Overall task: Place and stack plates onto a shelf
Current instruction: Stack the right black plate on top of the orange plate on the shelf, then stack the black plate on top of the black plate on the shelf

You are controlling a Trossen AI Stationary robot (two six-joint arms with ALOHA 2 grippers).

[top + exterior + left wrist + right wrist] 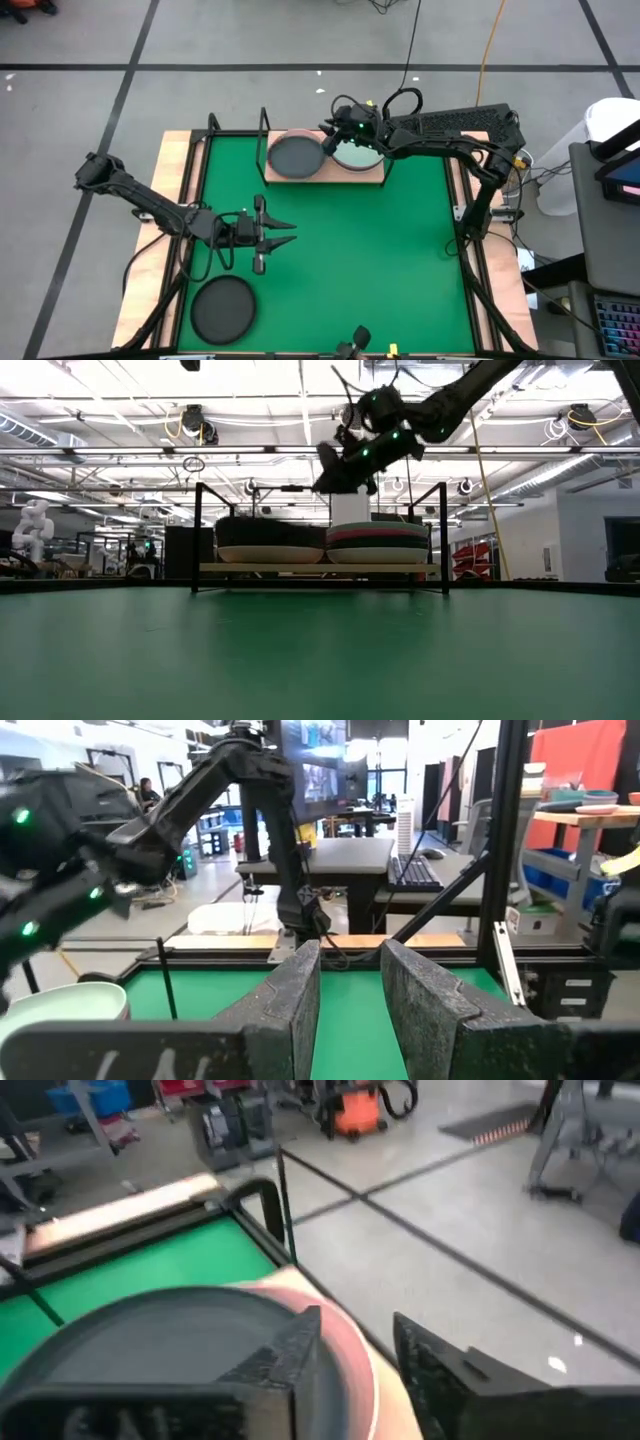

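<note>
The shelf [372, 176], a light-wood board in a black wire frame, stands at the mat's far edge and carries two plate stacks. The left stack is topped by a dark grey plate [297, 155] [150, 1342] with a pale pink rim [345, 1355] showing below it. The right stack has a mint green plate [357, 156] on top, and magenta and dark layers [378, 538] show below it. One more dark plate [223, 308] lies flat on the mat's near left part. My right gripper [331, 139] [356, 1370] hovers open above the shelf between the stacks. My left gripper [288, 233] [350, 1005] is open over the mat's left half.
The shelf's black wire posts [264, 140] rise at its corners. A black frame [196, 200] runs along the green mat's edges, with wooden table strips [170, 190] outside it. The mat's middle and right part [390, 260] is open room.
</note>
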